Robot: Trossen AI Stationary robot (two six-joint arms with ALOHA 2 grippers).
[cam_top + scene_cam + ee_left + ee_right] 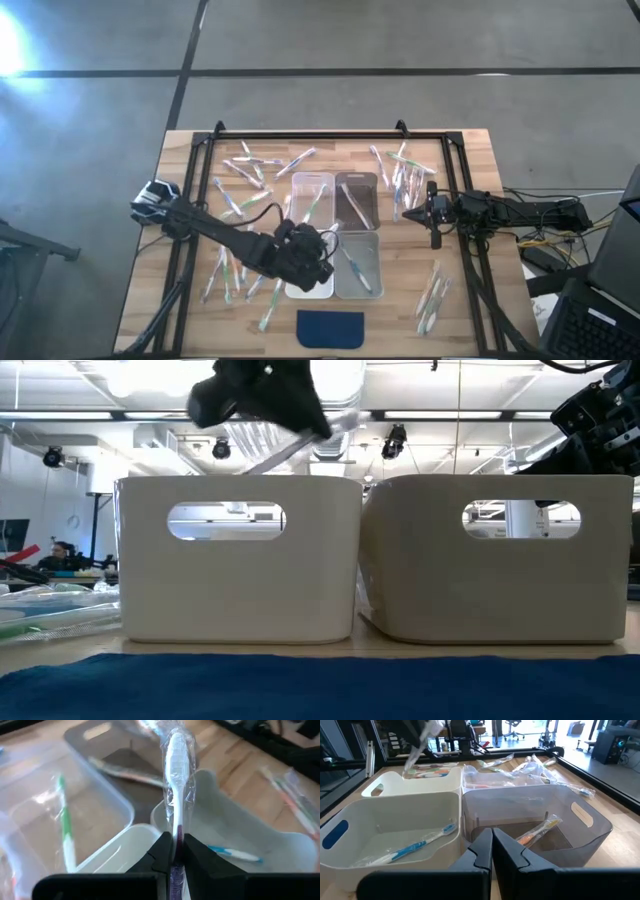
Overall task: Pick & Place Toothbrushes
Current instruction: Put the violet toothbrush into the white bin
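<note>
Toothbrushes (245, 172): a few binned, most loose on desk (470, 310) | left fingers (175, 851) clamp wrapped toothbrush (176, 775) over lower-left bin (308, 285) | right fingers (492, 845) shut, empty, mid-right

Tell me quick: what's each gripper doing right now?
Left gripper: closed on a wrapped toothbrush, above the bins.
Right gripper: closed, holding nothing, beside the bins.
</note>
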